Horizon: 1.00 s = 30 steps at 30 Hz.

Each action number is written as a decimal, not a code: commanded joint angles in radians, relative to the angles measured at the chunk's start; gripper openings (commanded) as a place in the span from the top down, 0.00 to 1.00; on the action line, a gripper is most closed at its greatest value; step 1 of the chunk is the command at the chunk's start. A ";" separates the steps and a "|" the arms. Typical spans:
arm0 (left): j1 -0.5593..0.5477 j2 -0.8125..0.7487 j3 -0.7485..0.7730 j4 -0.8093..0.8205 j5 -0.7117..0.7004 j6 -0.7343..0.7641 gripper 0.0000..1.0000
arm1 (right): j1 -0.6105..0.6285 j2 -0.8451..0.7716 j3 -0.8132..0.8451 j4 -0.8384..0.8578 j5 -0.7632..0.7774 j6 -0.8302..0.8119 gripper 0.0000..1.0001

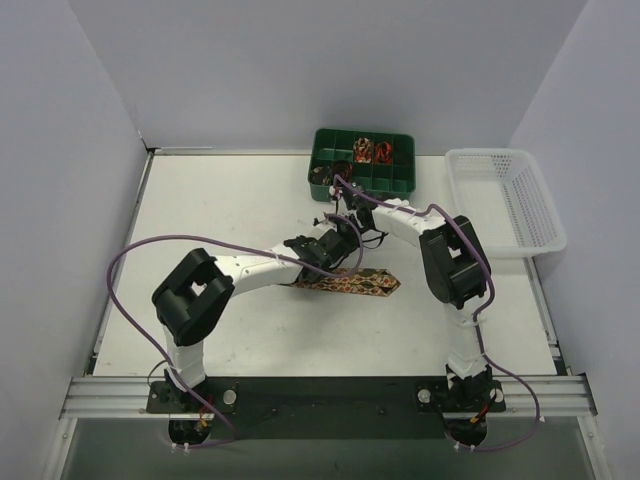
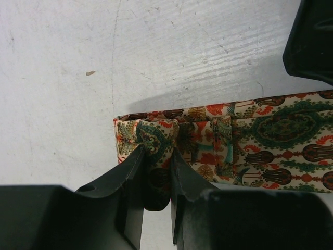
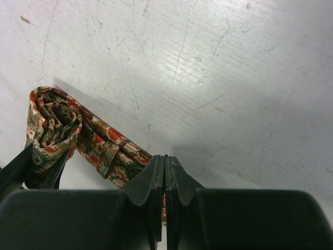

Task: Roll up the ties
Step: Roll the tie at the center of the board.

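Note:
One tie [image 1: 362, 284], brown-gold with a red and green pattern, lies mid-table with its pointed tip to the right. Its left end is wound into a small coil [image 2: 154, 136]. My left gripper [image 2: 157, 150] is shut on that coil, one finger on each side. The flat strip [image 2: 283, 130] runs off to the right. In the right wrist view the coil [image 3: 52, 122] sits at the left and the strip leads to my right gripper [image 3: 166, 157]. Its jaws are pressed together, with a sliver of fabric showing in the slit. Both grippers [image 1: 325, 250] [image 1: 347, 228] meet above the tie's left part.
A green compartment box [image 1: 400, 182] stands at the back of the table, with rolled ties [image 1: 372, 150] in its far cells. A white mesh basket [image 1: 520, 240] sits at the back right. Purple cables loop over both arms. White walls close in the table.

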 commanded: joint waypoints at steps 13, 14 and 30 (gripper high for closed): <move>-0.019 -0.075 -0.029 0.109 0.200 -0.079 0.38 | -0.006 -0.046 -0.006 -0.010 0.001 -0.008 0.99; -0.018 -0.077 -0.035 0.123 0.214 -0.079 0.38 | -0.006 -0.046 -0.004 -0.012 0.000 -0.008 0.99; 0.076 -0.269 -0.106 0.189 0.245 -0.068 0.31 | 0.039 -0.145 -0.004 -0.013 -0.005 -0.008 0.99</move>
